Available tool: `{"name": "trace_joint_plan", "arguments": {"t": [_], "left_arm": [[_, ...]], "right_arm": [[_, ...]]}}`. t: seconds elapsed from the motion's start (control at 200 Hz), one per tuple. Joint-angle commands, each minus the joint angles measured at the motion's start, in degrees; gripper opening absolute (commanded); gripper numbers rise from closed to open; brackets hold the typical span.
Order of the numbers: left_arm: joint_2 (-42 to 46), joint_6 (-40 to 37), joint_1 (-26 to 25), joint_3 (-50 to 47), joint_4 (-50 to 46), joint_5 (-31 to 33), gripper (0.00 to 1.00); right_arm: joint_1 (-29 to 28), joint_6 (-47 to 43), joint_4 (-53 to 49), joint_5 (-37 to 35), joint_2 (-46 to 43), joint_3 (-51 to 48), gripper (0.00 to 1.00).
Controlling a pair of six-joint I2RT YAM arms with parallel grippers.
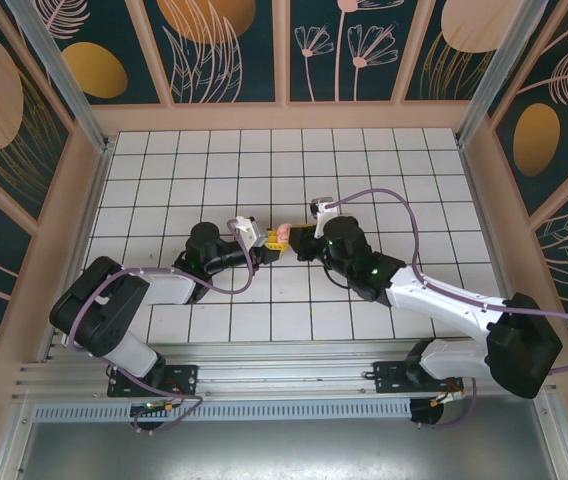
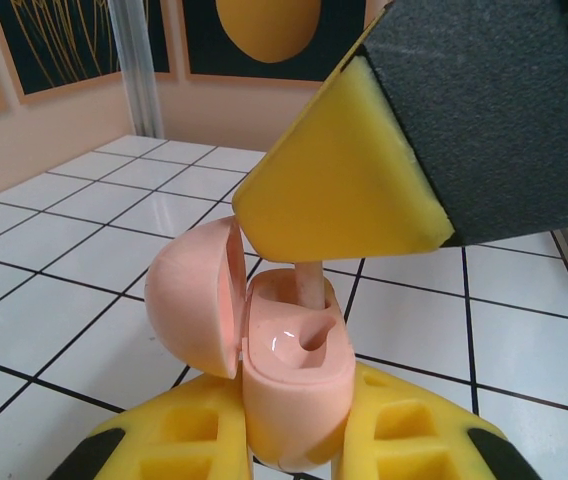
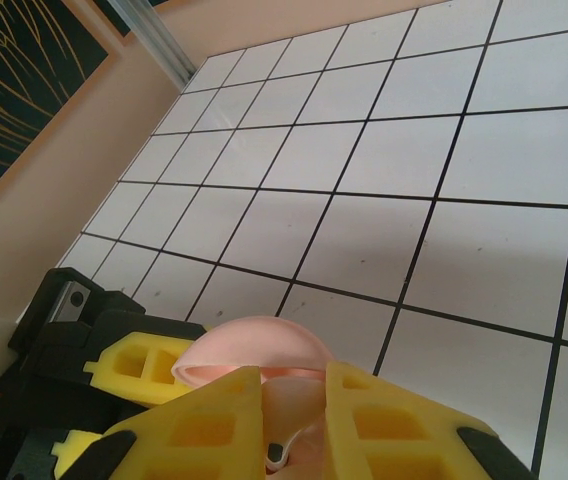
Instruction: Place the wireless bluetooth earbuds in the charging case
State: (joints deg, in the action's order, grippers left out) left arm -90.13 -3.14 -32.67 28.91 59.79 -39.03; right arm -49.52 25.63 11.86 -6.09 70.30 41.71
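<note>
Both clamped, left gripper [image 2: 294, 437] holding case [image 2: 294, 365], right gripper [image 3: 289, 425] holding earbud [image 2: 309, 284]

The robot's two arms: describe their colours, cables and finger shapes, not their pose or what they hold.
Both the left arm and right arm have white links, black joints and a purple cable looping alongside. Small green lights glow on the right arm. The fingers are yellow blocks with rectangular hollows and black patches.

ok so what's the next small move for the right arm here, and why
Probably ease the right gripper straight down: its earbud hangs at the rear hollow of the open charging case, not yet seated, and the left gripper holds the case upright.
</note>
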Motion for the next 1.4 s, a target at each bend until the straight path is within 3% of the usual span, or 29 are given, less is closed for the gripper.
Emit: {"name": "trace_joint_plan", "arguments": {"t": [0.0, 0.465, 1.171, 1.396], "left_arm": [[2.3, 0.9, -0.4, 1.2, 3.2, 0.8, 0.12], [2.4, 0.9, -0.4, 1.4, 2.6, 1.3, 0.12], [3.2, 0.3, -0.4, 0.8, 1.7, 1.6, 0.11], [3.2, 0.2, -0.4, 0.7, 1.7, 1.1, 0.12]], "right_arm": [[-1.1, -0.7, 0.8, -1.0, 0.0, -1.0, 0.17], [-2.1, -2.8, 1.5, 2.9, 0.1, -0.4, 0.20], [-1.6, -1.7, 0.4, 1.8, -4.5, 1.6, 0.48], [0.9, -1.1, 2.1, 9.3, -7.1, 1.8, 0.51]]}}
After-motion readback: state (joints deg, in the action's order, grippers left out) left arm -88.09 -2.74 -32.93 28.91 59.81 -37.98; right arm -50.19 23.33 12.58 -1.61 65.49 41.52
